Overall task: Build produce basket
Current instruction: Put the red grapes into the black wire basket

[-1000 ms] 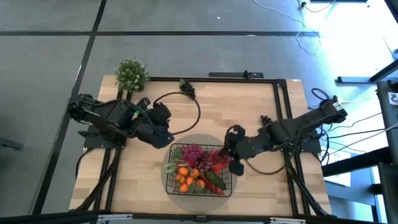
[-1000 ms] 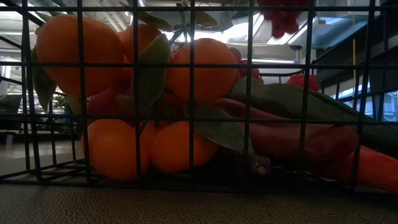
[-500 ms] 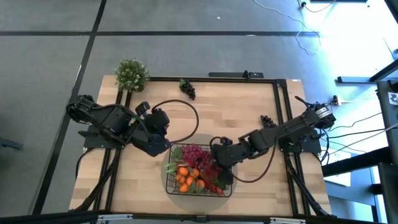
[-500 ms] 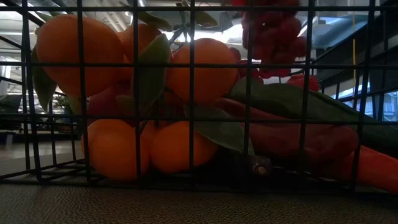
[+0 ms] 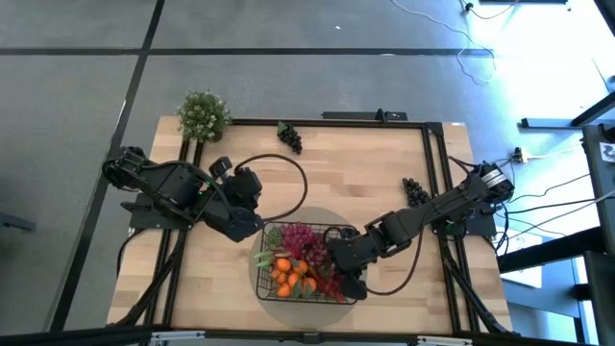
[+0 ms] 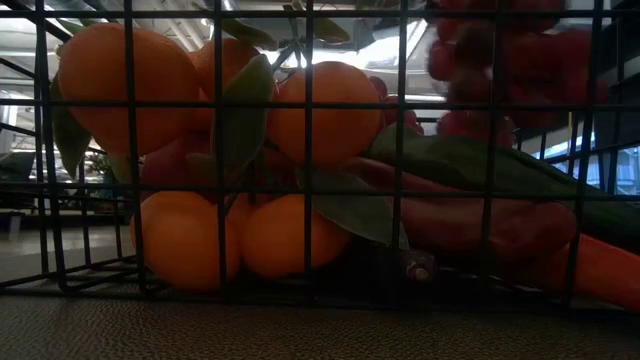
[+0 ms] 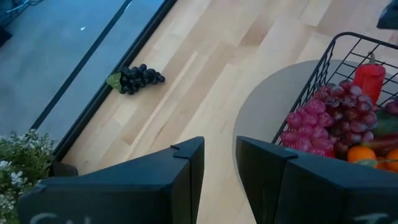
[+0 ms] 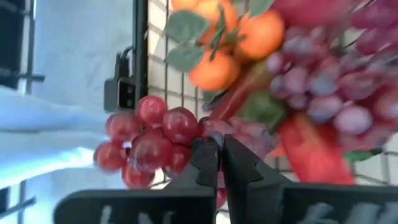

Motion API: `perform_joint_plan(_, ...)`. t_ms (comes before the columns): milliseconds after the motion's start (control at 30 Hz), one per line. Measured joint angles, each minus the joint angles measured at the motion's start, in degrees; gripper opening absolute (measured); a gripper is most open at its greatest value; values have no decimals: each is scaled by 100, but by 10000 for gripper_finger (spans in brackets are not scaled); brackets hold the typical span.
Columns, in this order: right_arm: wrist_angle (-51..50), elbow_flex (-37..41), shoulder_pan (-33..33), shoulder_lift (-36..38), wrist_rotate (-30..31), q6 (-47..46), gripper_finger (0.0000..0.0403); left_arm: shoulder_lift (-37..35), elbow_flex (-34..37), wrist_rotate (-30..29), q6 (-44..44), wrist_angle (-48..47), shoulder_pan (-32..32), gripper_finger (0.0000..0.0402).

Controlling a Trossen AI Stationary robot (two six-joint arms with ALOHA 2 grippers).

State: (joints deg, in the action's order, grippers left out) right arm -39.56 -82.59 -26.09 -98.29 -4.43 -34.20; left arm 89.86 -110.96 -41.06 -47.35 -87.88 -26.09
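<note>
The right tool [image 8: 221,151], pinched shut on red grapes [image 8: 146,140], hangs over the basket [image 5: 352,231] on the desk [image 5: 365,173]. The left tool [image 7: 219,152] waits beside it, fingers apart, empty. Released near the rim, the bunch could tumble outside.

wooden table [image 5: 365,173], basket [image 5: 260,279], black grapes [image 5: 289,135]
</note>
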Motion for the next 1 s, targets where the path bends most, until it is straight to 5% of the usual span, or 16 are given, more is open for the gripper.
perform_joint_plan(1000,43,0,96,-77,-338,140,35,0,0,7,0,0,0,82)
